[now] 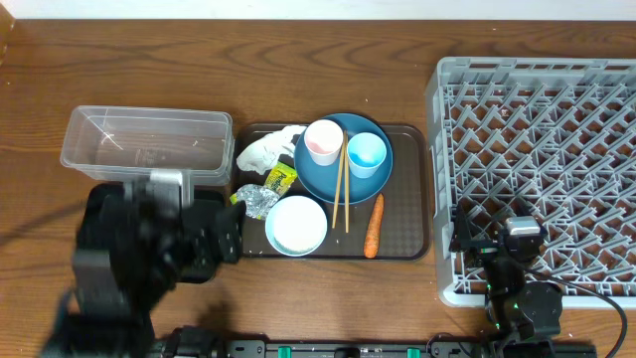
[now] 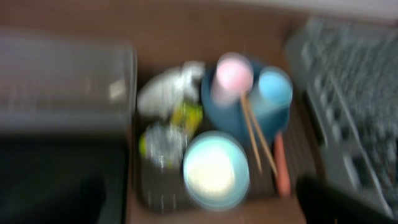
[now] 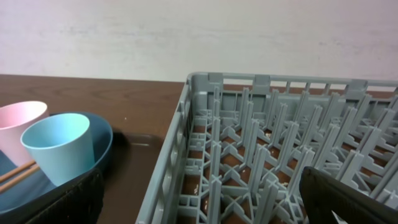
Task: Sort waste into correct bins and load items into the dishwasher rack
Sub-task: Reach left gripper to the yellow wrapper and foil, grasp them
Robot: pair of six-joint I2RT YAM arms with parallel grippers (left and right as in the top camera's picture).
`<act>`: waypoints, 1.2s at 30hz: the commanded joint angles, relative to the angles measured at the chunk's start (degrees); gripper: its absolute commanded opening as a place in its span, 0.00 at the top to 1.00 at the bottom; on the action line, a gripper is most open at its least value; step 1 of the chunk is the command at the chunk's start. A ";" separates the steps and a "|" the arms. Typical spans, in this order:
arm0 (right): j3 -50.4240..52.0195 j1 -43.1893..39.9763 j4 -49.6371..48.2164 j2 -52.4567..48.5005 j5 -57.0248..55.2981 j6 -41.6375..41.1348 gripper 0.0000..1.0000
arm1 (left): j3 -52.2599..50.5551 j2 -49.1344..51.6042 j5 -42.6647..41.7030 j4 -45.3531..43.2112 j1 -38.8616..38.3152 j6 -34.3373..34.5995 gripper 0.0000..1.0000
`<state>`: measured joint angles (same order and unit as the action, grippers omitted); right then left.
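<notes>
**woodgrain_fan:** Dark brown wood-grain table (image 1: 328, 70), pushed up against a plain off-white wall (image 3: 186, 37). That's all of the room that shows. What's sitting on the tabletop?

**binsorter:** In the middle there's a brown serving tray (image 1: 409, 189) holding nearly everything. The blue plate (image 1: 316, 181) is at the back with the pink cup (image 1: 324, 142) and light blue cup (image 1: 367, 152) standing on it. The chopsticks (image 1: 341, 194) lie across the plate, poking out toward the front. The white bowl (image 1: 296, 225) is in front of the plate, and the carrot (image 1: 374, 226) is just right of the chopsticks. Tissue (image 1: 266, 151), yellow-green wrapper (image 1: 280, 180) and foil (image 1: 256, 202) are bunched along the tray's left side.

**woodgrain_fan:** Bins and rack?

**binsorter:** The clear tub (image 1: 79, 149) is left of the serving tray. The black tray (image 2: 62, 155) is just in front of the tub, mostly under the left arm. The grey dishwasher rack (image 1: 437, 179) fills the right side.

**woodgrain_fan:** Grippers?

**binsorter:** The left gripper (image 2: 205, 208) hangs over the black tray, facing the serving tray. Its fingers are spread wide and grip nothing, though that wrist view is really blurry. The right gripper (image 3: 202, 205) is over the rack's front-left corner, also spread apart and empty.
</notes>
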<state>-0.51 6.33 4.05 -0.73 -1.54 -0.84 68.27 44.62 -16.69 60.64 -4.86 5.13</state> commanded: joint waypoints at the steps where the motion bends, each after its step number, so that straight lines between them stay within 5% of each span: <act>1: 0.20 -0.46 0.04 0.09 -0.57 -0.37 0.01 | 11.63 11.98 -0.85 9.81 0.39 0.57 0.00; 11: 0.20 -0.46 0.04 0.09 -0.57 -0.37 0.01 | 16.63 31.82 -0.63 17.53 0.39 1.77 0.00; 14: 0.20 -0.46 0.04 0.09 -0.57 -0.37 0.01 | 16.28 36.41 -0.66 18.34 0.37 2.32 0.21; 17: 0.20 -0.46 0.04 0.09 -0.57 -0.37 0.01 | 15.06 38.80 -0.42 18.21 0.37 2.32 0.29; 21: 0.20 -0.48 0.04 0.09 -0.57 -0.37 0.01 | 11.54 40.00 0.79 16.11 0.09 2.60 0.37; 27: 0.20 -0.46 0.04 0.09 -0.57 -0.37 0.01 | 4.24 39.93 9.66 9.70 -0.92 8.46 0.37; 36: 0.20 -0.46 0.02 0.09 -0.57 -0.37 0.01 | -6.75 40.00 9.73 -5.64 -2.43 10.27 0.37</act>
<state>-0.51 6.33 4.03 -0.73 -1.54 -0.84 64.38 84.53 -8.36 57.10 -6.61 14.17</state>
